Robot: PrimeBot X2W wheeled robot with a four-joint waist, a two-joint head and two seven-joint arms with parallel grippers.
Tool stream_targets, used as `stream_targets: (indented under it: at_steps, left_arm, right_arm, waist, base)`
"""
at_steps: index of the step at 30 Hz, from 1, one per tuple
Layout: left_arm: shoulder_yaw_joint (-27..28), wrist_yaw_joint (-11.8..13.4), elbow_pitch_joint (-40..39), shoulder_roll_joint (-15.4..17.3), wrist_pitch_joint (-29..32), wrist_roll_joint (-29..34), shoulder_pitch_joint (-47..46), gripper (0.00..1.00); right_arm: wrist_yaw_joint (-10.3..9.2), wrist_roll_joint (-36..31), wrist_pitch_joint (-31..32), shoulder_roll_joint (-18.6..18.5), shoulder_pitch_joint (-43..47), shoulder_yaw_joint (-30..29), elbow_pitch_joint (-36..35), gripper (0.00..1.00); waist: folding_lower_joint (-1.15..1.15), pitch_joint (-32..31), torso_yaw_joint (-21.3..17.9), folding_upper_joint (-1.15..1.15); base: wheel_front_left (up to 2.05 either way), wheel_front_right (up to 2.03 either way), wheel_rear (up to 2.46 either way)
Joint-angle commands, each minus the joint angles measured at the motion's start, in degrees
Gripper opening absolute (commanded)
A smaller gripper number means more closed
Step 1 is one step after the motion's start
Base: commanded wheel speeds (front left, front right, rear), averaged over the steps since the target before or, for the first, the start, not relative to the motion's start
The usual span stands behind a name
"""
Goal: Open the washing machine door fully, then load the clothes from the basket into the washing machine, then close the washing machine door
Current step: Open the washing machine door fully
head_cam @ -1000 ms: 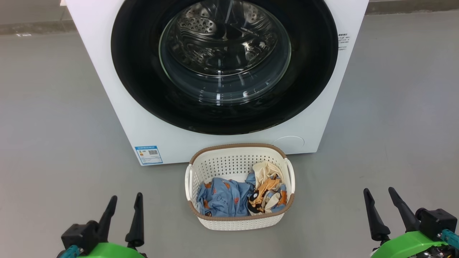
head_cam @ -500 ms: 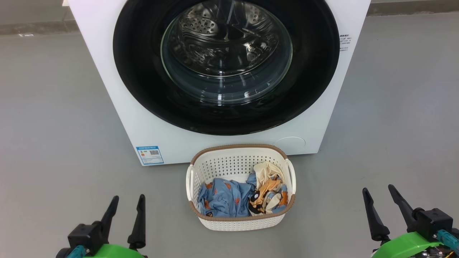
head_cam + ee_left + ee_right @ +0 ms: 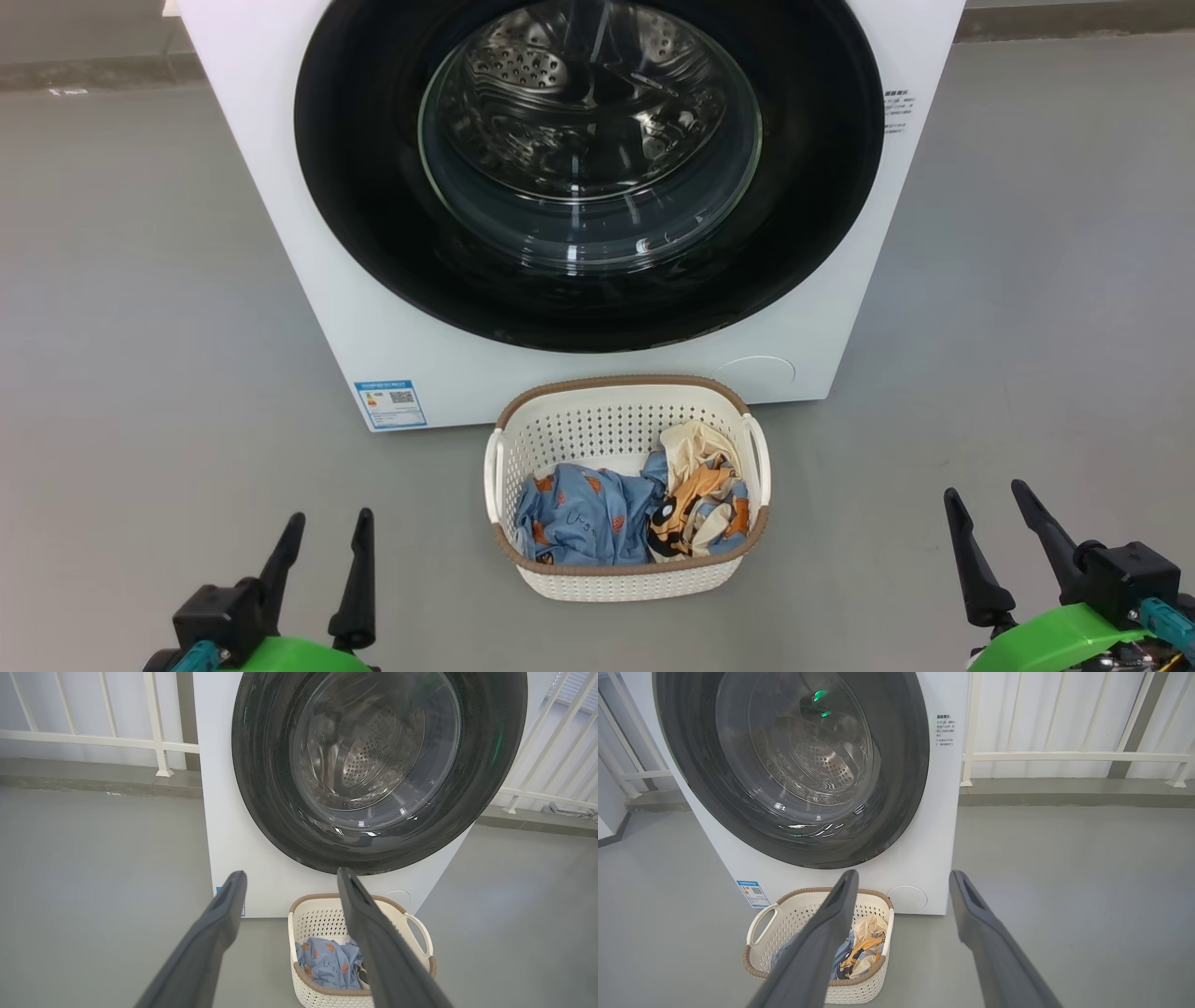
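The white washing machine (image 3: 308, 243) stands ahead with its round black washing machine door (image 3: 373, 215) shut flat against its front; the steel drum shows through the glass. On the floor before it sits the cream basket (image 3: 621, 425) holding the clothes (image 3: 579, 523), light blue with orange prints, and a cream and orange piece to their right. My left gripper (image 3: 329, 528) hovers open at the lower left, well short of the basket. At the lower right my right gripper (image 3: 986, 505) is open too, with nothing between its fingers. Both wrist views show the door (image 3: 261, 765) (image 3: 906, 765) and basket (image 3: 322, 907) (image 3: 794, 914) ahead.
Grey floor (image 3: 140, 327) spreads on both sides of the machine. A white railing (image 3: 93, 739) runs behind it on a low kerb, also at the right (image 3: 1064, 757). A blue energy label (image 3: 388, 403) and a round filter cover (image 3: 752, 375) sit low on the front.
The picture shifted slightly between one second ago and half a second ago, so the camera moved a little. Both grippers hold nearly still and stay open. Basket and door are unchanged.
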Motion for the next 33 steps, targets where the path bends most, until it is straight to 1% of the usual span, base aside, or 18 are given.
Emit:
stream_targets:
  at_steps: [1,11,17,23,33]
  left_arm:
    - [1.89,-0.08,-0.91,0.78,-0.71,0.44,-2.55,1.00]
    - [1.77,0.16,-0.61,0.74,-0.71,1.06,-2.75,1.00]
    - [1.69,0.20,-0.20,0.73,-0.71,1.65,-2.94,1.00]
    - [1.74,0.18,-0.18,0.72,-0.71,1.73,-3.03,1.00]
    - [1.71,0.13,-0.39,0.71,-0.71,1.84,-3.21,1.00]
  right_arm:
    - [0.09,0.41,-0.55,-0.80,-1.58,1.28,-1.65,1.00]
    - [0.09,0.46,-0.55,-0.62,-1.56,1.19,-1.89,1.00]
    - [0.09,0.45,-0.52,-0.60,-1.54,1.12,-2.03,1.00]
    - [0.09,0.48,-0.47,-0.56,-1.56,1.10,-2.09,1.00]
    - [0.09,0.67,-0.41,-0.53,-1.75,1.08,-2.07,1.00]
  waist:
    - [0.00,0.01,-0.01,0.00]
    - [0.00,0.02,0.02,0.00]
    - [0.00,0.08,0.01,0.00]
    - [0.00,0.16,-0.09,0.00]
    - [0.00,0.41,-0.31,0.00]
  base:
    - [0.00,0.00,0.00]
    - [0.02,0.02,-0.04]
    - [0.43,0.43,-0.85]
    - [0.88,0.88,-1.77]
    - [1.22,1.22,-2.45]
